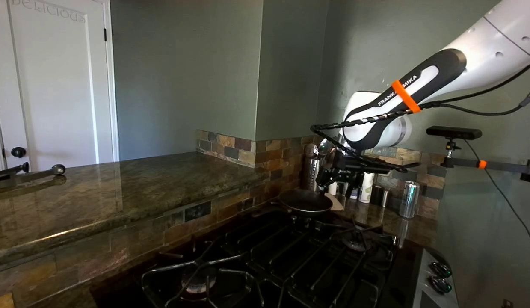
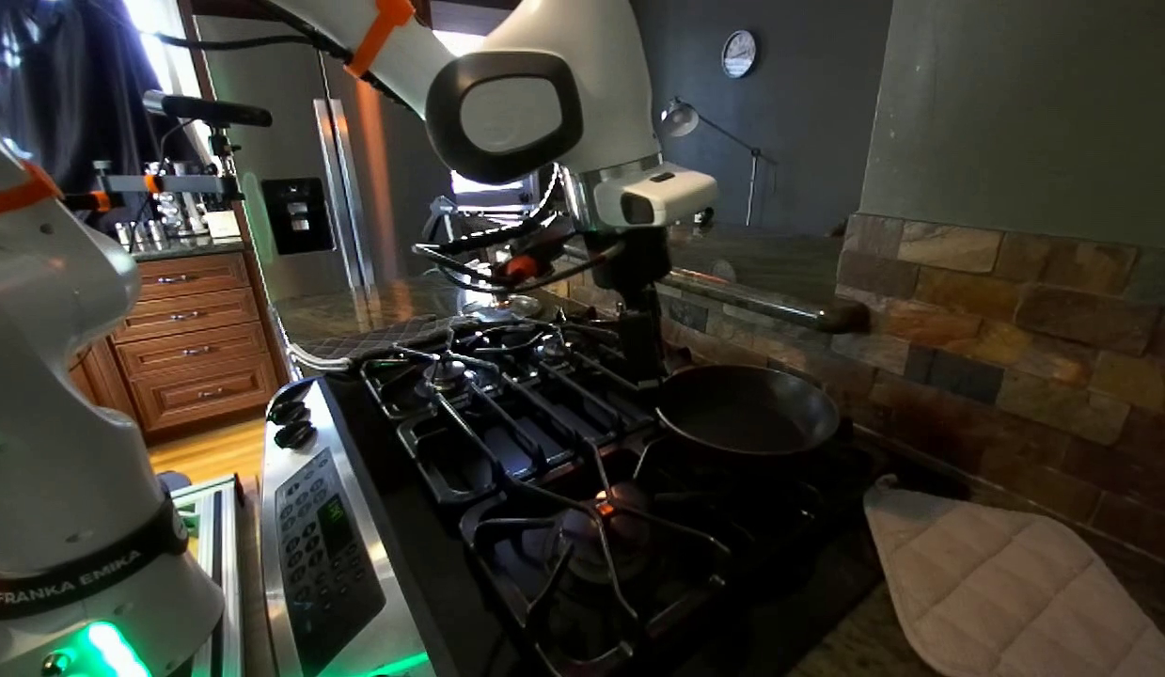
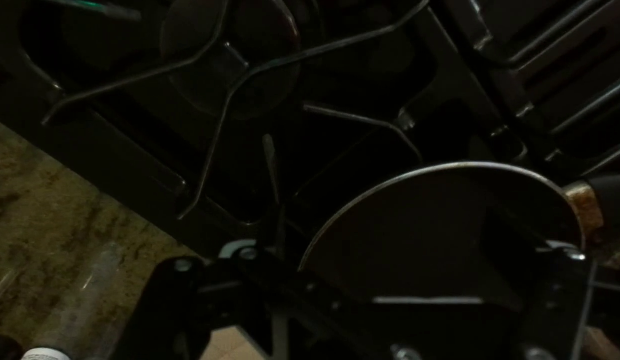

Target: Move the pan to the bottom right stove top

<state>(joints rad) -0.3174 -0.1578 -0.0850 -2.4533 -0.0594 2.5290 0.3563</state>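
In both exterior views the pan sits at the back of the stove, near the tiles; its handle shows at right in the wrist view; the burner is just beside it, toward the panel; the gripper hangs low at the pan's rim, its jaws wide apart; whether it touches the rim I cannot tell; a potholder lies nearby on the counter

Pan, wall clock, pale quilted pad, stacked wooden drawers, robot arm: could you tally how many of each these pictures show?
Pan: 1
Wall clock: 1
Pale quilted pad: 1
Stacked wooden drawers: 4
Robot arm: 1
Total: 8
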